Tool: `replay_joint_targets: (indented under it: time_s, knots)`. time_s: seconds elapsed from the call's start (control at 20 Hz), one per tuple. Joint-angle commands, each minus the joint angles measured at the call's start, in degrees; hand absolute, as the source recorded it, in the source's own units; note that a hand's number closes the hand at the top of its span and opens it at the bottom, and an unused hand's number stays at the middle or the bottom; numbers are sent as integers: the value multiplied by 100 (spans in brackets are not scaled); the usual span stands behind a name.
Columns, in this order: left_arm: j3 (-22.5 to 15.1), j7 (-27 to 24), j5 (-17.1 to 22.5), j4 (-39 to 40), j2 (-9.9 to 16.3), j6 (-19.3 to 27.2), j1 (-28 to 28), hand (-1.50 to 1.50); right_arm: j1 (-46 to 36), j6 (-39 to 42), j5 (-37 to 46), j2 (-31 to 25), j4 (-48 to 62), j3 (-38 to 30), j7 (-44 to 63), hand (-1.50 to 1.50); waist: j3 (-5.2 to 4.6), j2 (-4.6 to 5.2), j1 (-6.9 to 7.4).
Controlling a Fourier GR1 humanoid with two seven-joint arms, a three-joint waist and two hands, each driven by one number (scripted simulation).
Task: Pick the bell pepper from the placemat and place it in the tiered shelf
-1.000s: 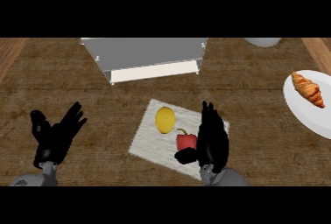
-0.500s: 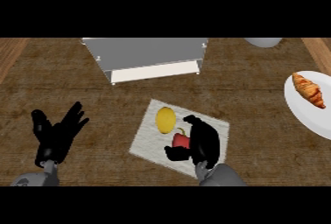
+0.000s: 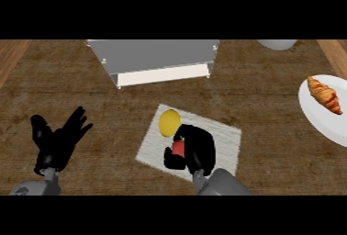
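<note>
Right hand (image 3: pixel 195 149) is now down over the red bell pepper (image 3: pixel 178 148) on the placemat (image 3: pixel 224 137); a second ago it stood upright beside the pepper with fingers straight, half a second ago it was tipping over it. Fingers are curled round the pepper, thumb on the near-left side, the rest wrapping from the right and above, so only a small red patch shows between them. Pepper is on the mat, inside the curl, not lifted as far as I can tell.

Yellow lemon-like fruit (image 3: pixel 169 123) lies just beyond the fingertips, up-left, close to or touching the hand's top edge; cannot tell which. It has shifted slightly up-left across the frames.

Left hand (image 3: pixel 59 140) rests open at the left side, fingers spread and pointing up, holding nothing, same spot as before.

Tiered shelf (image 3: pixel 157 59) sits well beyond the fingers, up and slightly left. Plate (image 3: pixel 318 121) with a croissant (image 3: pixel 324 94) is far off to the right of the fingers; a pale bowl or cup edge (image 3: pixel 277 44) at top right.

Judgement: grasp phase looks about closed; next is lift and carry forward to the shelf. Risk: the hand nudging the yellow fruit on lift-off.
</note>
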Motion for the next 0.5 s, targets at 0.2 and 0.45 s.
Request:
replay_joint_targets:
  time_s: [0.2,0.45]
  knots:
    - [-185,259,-48,65,-58,-109,-360,0,-1851,1161,-1809,26,336,1015,-231,150,-15,120,469]
    - [-228,104,-209,268,-175,-1,-315,0,-3233,391,-2327,26,67,1213,176,150,-25,67,358]
